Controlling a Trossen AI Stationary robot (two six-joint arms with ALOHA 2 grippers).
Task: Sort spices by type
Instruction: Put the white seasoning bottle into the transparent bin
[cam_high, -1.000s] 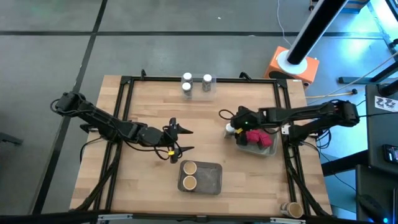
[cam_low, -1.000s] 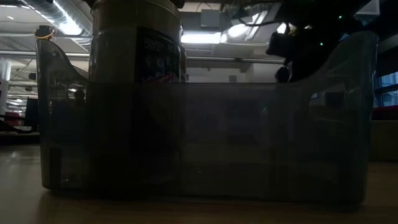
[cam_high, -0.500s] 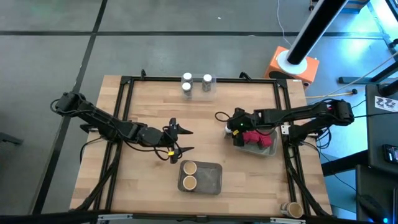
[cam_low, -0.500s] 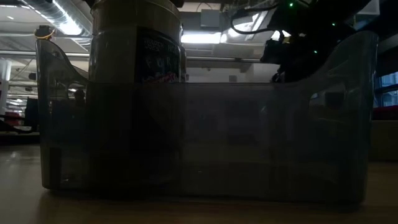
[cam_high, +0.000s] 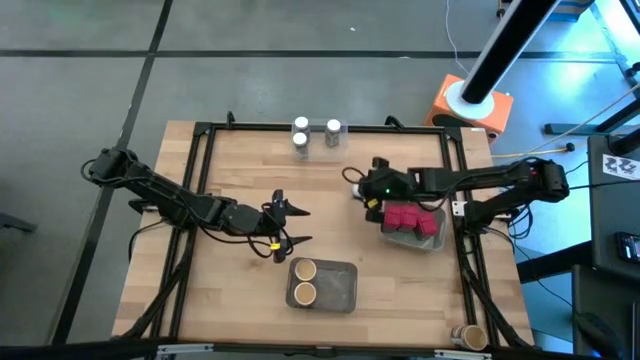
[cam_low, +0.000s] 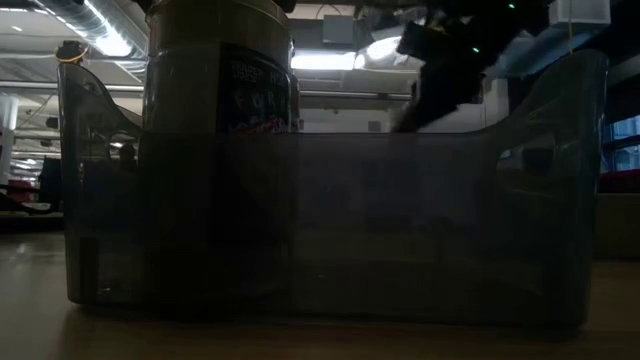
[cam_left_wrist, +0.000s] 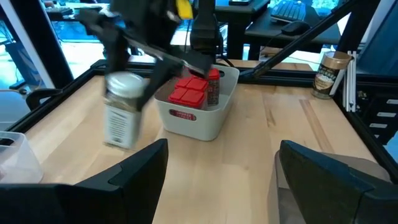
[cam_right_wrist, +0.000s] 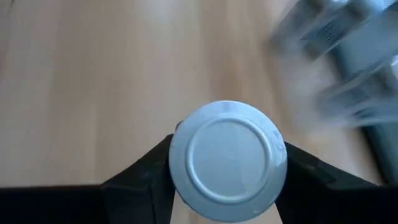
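Observation:
My right gripper (cam_high: 361, 190) is shut on a white-capped greyish jar (cam_left_wrist: 122, 109), just left of the grey tray (cam_high: 433, 238) that holds red packs (cam_high: 410, 219). Three more white-capped jars (cam_high: 301, 135) stand on their bases at the table's far edge. Two brown-topped jars (cam_high: 304, 281) stand in a grey tray (cam_high: 340, 285) near the front. My left gripper (cam_high: 303, 226) waits open at the table's middle, with nothing between its fingers. My right gripper pinches the jar at its white cap (cam_right_wrist: 180, 163), one finger (cam_right_wrist: 142, 178) on each of two opposite sides. The fingers slant down onto it from above and from the table's right. The jar hangs upright below them and looks clear of the table.
A clear plastic tray (cam_low: 330, 230) with a tall jar in it fills the low view. A tan jar (cam_high: 467, 336) stands at the near right corner. Bare wood lies between the far jars and the front tray.
My right gripper has risen and gone toward the far edge and a little to the left. It carries the white-capped jar away from the left side of the tray of red packs.

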